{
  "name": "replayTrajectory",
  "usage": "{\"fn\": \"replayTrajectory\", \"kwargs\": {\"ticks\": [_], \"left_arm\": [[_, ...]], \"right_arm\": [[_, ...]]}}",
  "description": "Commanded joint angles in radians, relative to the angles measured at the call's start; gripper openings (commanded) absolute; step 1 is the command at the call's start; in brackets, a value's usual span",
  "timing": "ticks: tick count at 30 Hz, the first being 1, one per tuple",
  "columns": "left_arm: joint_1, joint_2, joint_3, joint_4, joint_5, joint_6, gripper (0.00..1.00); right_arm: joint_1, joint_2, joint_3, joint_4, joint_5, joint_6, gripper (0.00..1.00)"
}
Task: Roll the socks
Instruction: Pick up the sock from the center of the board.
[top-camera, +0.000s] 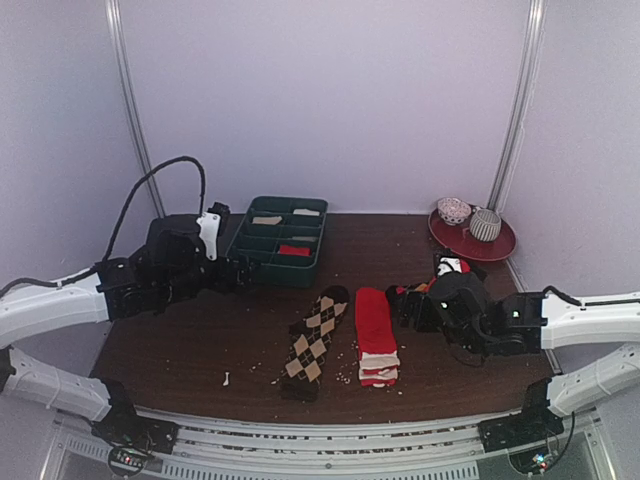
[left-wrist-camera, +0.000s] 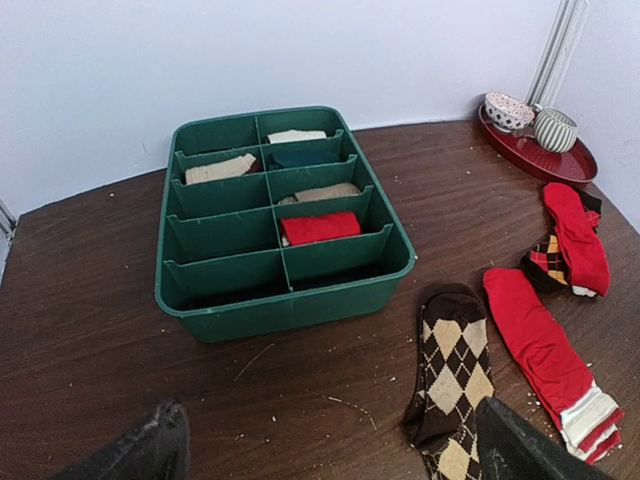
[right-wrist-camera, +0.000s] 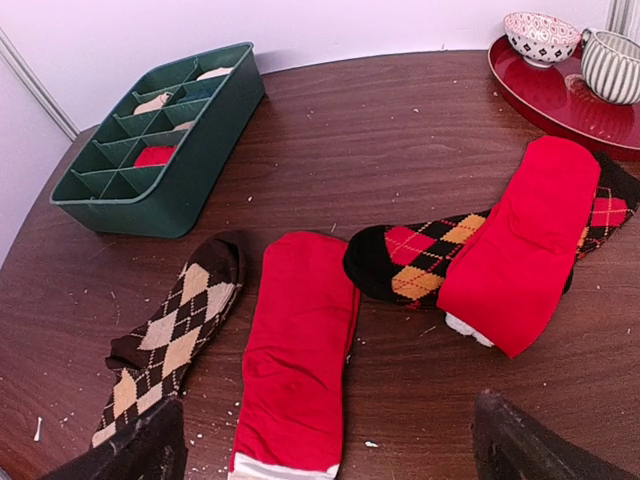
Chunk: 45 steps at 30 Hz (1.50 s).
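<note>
The brown argyle socks (top-camera: 314, 335) lie flat and straight in the middle of the table, toes toward the back. The red socks with white striped cuffs (top-camera: 375, 335) lie flat just to their right, at an angle to them. Both pairs show in the left wrist view (left-wrist-camera: 452, 370) (left-wrist-camera: 545, 350) and in the right wrist view (right-wrist-camera: 170, 335) (right-wrist-camera: 297, 360). My left gripper (top-camera: 240, 272) is open and empty, above the table near the tray's front left corner (left-wrist-camera: 330, 460). My right gripper (top-camera: 405, 305) is open and empty, just right of the red socks' toe end (right-wrist-camera: 325, 465).
A green divided tray (left-wrist-camera: 285, 315) holding several rolled socks stands at the back left. A plain red sock (right-wrist-camera: 525, 240) lies across a black sock with red and orange diamonds (right-wrist-camera: 420, 260) at the right. A red plate (right-wrist-camera: 560, 100) with a bowl and a cup is at the back right.
</note>
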Motion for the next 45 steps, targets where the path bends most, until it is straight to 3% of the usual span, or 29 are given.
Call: {"fn": "replayTrajectory", "kwargs": {"ticks": [1, 5, 8, 16, 21, 28, 38, 45], "left_arm": [[0.004, 0.036, 0.055, 0.011, 0.007, 0.011, 0.98], [0.003, 0.051, 0.067, -0.01, 0.027, 0.034, 0.98], [0.004, 0.032, 0.05, 0.011, 0.062, 0.059, 0.98], [0.004, -0.016, -0.051, 0.145, 0.213, 0.088, 0.98], [0.003, 0.013, -0.119, 0.182, 0.307, 0.05, 0.98], [0.002, 0.03, -0.138, 0.178, 0.302, 0.052, 0.98], [0.003, 0.097, -0.109, 0.175, 0.32, 0.073, 0.98], [0.003, 0.1, -0.112, 0.173, 0.333, 0.089, 0.98]], "right_arm": [[-0.003, 0.013, -0.011, 0.028, -0.036, -0.101, 1.0], [-0.004, 0.003, -0.014, 0.048, -0.185, -0.285, 1.0], [-0.004, -0.029, -0.056, 0.075, -0.205, -0.304, 1.0], [-0.004, -0.061, -0.291, 0.406, -0.448, -0.557, 0.99], [0.042, -0.013, -0.402, 0.628, -0.662, -0.763, 0.88], [0.053, -0.024, -0.457, 0.696, -0.69, -0.886, 0.85], [0.052, 0.164, -0.404, 0.706, -0.716, -1.009, 0.79], [0.048, 0.294, -0.388, 0.762, -0.68, -1.004, 0.7]]}}
